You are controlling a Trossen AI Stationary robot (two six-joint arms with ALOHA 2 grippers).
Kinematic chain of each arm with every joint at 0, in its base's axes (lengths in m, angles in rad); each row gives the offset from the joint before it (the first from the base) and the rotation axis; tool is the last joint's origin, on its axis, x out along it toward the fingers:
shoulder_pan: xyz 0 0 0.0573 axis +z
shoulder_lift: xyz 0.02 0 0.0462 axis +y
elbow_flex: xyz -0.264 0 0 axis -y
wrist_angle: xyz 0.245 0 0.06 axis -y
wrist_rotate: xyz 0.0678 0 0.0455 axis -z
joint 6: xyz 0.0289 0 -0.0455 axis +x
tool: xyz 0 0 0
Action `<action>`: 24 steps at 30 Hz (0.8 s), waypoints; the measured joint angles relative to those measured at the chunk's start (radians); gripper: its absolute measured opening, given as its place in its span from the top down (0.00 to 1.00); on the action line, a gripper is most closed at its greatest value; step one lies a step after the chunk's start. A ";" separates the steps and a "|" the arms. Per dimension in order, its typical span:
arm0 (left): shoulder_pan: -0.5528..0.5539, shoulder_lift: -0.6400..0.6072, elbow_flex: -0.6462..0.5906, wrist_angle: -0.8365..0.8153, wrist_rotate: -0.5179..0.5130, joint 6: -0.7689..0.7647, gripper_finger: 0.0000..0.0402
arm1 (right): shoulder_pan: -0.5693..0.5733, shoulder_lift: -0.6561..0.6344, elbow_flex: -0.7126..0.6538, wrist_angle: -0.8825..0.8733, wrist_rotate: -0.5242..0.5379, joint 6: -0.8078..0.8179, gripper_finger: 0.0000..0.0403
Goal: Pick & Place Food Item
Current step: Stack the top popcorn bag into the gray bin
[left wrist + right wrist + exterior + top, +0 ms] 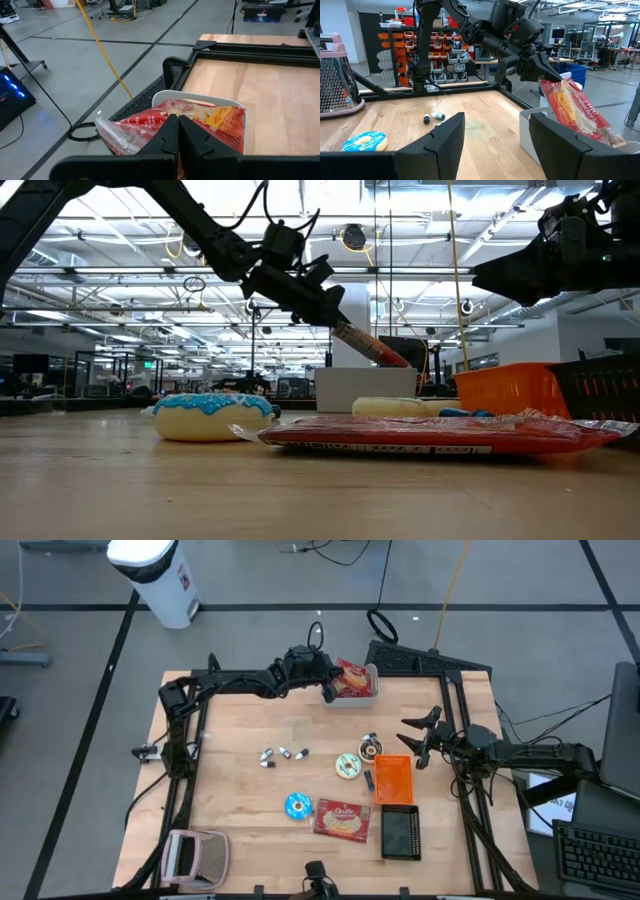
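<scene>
A red cracker packet [576,111] slants down over a white bin [372,692] at the table's far edge. My left gripper [326,690] is shut on the packet's upper end, just left of the bin. In the low view the packet [375,348] points from the gripper [335,315] toward the bin [365,388]. My right gripper [413,740] waits open at the table's right side, with nothing between its fingers [445,137]. A second red packet [342,821] lies flat near the front edge. My left gripper pinches the packet's upper end [162,119] between its two fingers. The fingers come from the table's left, slanting slightly down, along the packet. The packet hangs tilted, its lower end [605,134] inside the white bin; whether it rests on the bottom is hidden by the bin's wall.
A blue donut [298,805], a pale donut [348,766] and a chocolate donut [370,747] lie mid-table. An orange basket [392,780] and a black basket [400,834] stand at the right. Small bits [285,754] lie left of centre, a pink grater [195,856] at the front left.
</scene>
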 joint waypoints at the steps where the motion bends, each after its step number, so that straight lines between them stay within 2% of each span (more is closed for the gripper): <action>1: 0.000 0.005 0.000 0.002 0.000 0.000 1.00 | 0.000 0.000 0.000 0.000 0.000 0.000 0.48; 24: 0.036 0.046 0.000 -0.011 -0.003 -0.046 1.00 | 0.000 0.000 0.000 0.000 0.000 0.000 0.48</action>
